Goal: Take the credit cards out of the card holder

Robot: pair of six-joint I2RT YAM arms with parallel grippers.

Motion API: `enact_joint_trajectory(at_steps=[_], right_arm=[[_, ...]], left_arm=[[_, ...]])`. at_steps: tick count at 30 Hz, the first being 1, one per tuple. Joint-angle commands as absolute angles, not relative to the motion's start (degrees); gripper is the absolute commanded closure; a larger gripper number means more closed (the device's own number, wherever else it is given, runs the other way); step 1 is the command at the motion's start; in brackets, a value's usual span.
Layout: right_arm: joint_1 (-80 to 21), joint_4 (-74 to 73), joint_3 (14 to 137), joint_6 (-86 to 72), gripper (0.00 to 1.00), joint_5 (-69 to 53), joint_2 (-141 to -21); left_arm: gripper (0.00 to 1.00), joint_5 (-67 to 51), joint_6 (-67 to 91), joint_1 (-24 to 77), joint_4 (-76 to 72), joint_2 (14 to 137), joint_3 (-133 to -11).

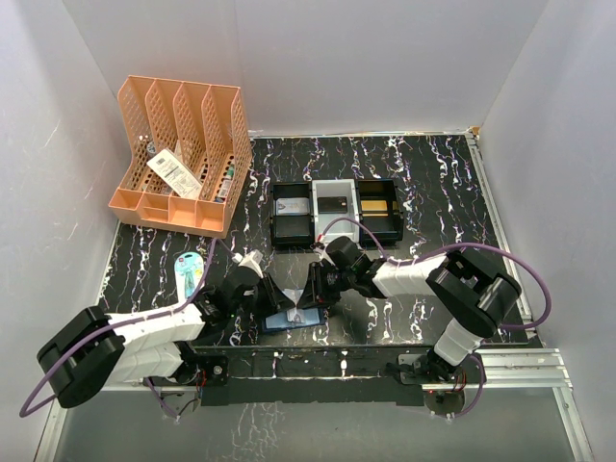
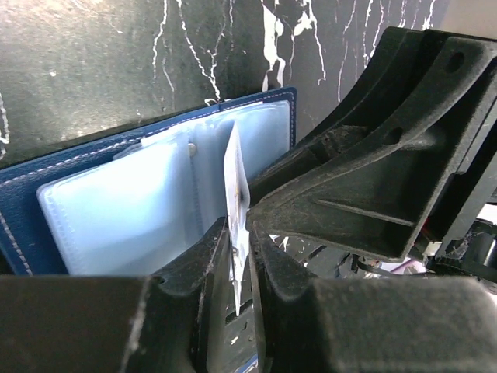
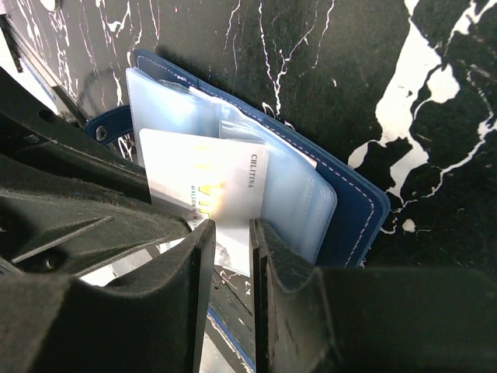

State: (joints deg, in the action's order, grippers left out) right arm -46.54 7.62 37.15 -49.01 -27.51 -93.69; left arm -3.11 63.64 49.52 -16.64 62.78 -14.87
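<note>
Left wrist view is showing the card [image 2: 235, 167] standing edge-on. I am judging it light, stiff and slick, best pinched across its faces. Left claw [image 2: 238, 233] is pinching its free end; right claw [image 3: 233, 229], slightly parted, is touching its face. Holder [image 2: 116, 206] is lying open by the table's [image 1: 433, 192] near edge, both arms reaching low and meeting over it.

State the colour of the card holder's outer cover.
Navy blue with pale stitching; the card holder shows best in the right wrist view.
</note>
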Motion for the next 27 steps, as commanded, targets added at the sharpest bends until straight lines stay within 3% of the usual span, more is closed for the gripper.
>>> enact_joint_trajectory(at_steps=[1, 7, 19, 22, 27], right_arm=[[-47.0, 6.1, 34.9, -48.6, 0.77, -23.1, -95.5], [-47.0, 4.6, 35.7, -47.9, 0.76, -22.2, -94.9], [-47.0, -0.4, 41.7, -43.0, 0.70, -23.0, -90.9], [-47.0, 1.1, 42.0, -43.4, 0.66, -24.1, -87.9], [-47.0, 2.3, 42.3, -43.9, 0.51, -23.8, -83.9]], left_arm=[[0.87, -5.1, 63.5, 49.8, -20.7, 63.5, -14.1], [1.00, -1.6, 64.0, 49.8, -13.9, 60.4, -14.6], [1.00, 5.0, 59.2, 49.6, 7.8, 44.6, -19.7], [1.00, 5.6, 58.0, 49.5, 11.1, 42.8, -20.9], [1.00, 3.9, 55.2, 49.3, 11.6, 41.6, -21.5]])
